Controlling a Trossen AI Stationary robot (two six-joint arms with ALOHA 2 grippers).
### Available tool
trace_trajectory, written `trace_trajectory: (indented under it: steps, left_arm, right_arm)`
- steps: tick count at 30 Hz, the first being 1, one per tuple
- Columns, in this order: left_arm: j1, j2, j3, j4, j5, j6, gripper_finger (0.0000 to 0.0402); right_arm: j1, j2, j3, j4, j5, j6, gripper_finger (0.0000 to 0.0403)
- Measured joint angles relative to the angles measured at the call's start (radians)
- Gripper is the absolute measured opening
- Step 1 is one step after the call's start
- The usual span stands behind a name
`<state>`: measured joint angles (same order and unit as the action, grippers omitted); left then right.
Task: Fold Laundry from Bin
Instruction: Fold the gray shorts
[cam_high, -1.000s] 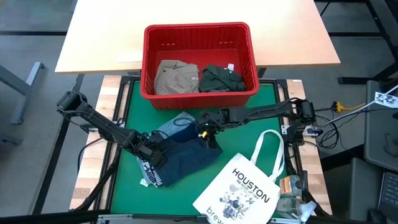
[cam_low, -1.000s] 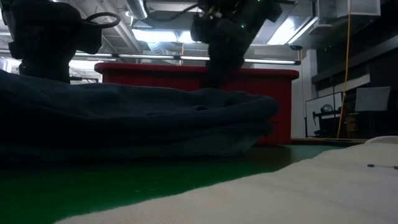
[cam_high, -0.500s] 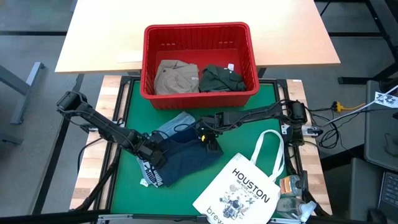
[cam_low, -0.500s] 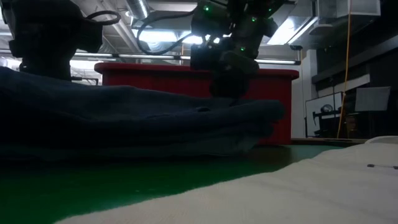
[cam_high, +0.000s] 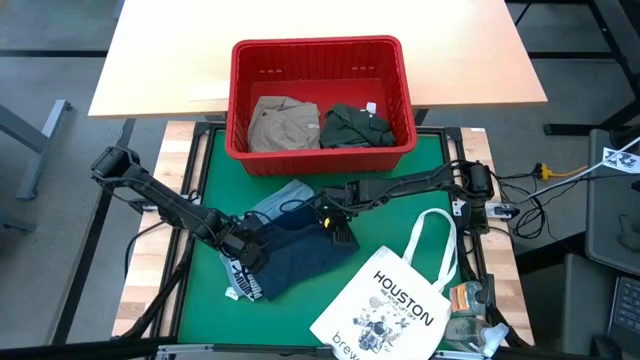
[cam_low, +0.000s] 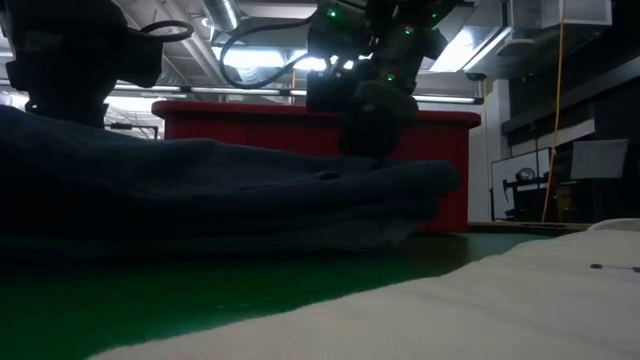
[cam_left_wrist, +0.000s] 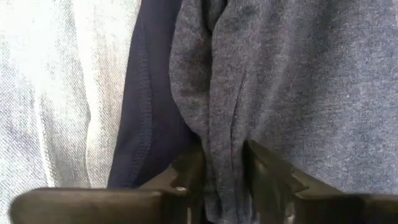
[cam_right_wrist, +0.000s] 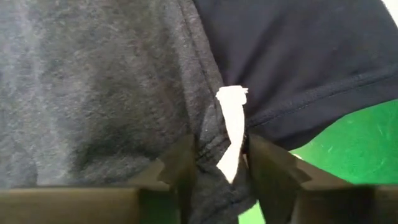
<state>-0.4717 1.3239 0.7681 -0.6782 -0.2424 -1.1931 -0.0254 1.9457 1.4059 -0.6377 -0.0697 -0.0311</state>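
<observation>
Both dark arms work a navy cotton garment (cam_high: 295, 255) lying on the green table mat (cam_high: 205, 300), just near of the rectangular red plastic bin (cam_high: 320, 150). The left gripper (cam_left_wrist: 221, 186) pinches a fold of the garment's grey-looking fabric at its left end; the right gripper (cam_right_wrist: 221, 171) is closing on the garment's right edge, a small white tag (cam_right_wrist: 231, 127) between its fingers. A light blue denim garment (cam_high: 285, 197) lies under the navy one. Inside the bin sit a khaki-tan garment (cam_high: 280, 125) and a dark green garment (cam_high: 352, 125). A white canvas tote bag printed "HOUSTON" (cam_high: 395, 300) lies near right.
</observation>
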Motion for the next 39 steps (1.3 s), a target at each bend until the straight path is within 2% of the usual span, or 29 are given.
trace_trajectory:
  steps: [8,11,18,24,33,39]
  left_arm:
    - [0.000,0.000,0.000,0.005,0.001,0.000,0.0020]
    - [0.000,0.000,0.000,0.018,0.002,-0.008,0.0007]
    - [0.000,-0.013,0.000,0.017,0.002,-0.035,0.0005]
    - [0.000,-0.063,0.002,0.010,0.002,-0.036,0.0003]
    - [-0.006,-0.166,0.002,-0.065,0.031,-0.073,0.0002]
    - [-0.034,-0.242,0.003,-0.188,0.030,-0.165,0.0001]
  right_arm:
    - [0.000,0.000,0.000,-0.001,-0.033,0.000,0.0035]
    - [0.000,0.000,0.000,0.001,-0.034,0.000,0.0010]
    - [0.000,0.001,0.034,-0.008,-0.036,0.000,0.0033]
    - [0.000,0.002,0.101,-0.001,-0.035,-0.002,0.0010]
    - [-0.001,0.002,0.156,0.015,0.055,-0.004,0.0021]
    - [-0.001,0.002,0.157,0.012,0.187,-0.005,0.0011]
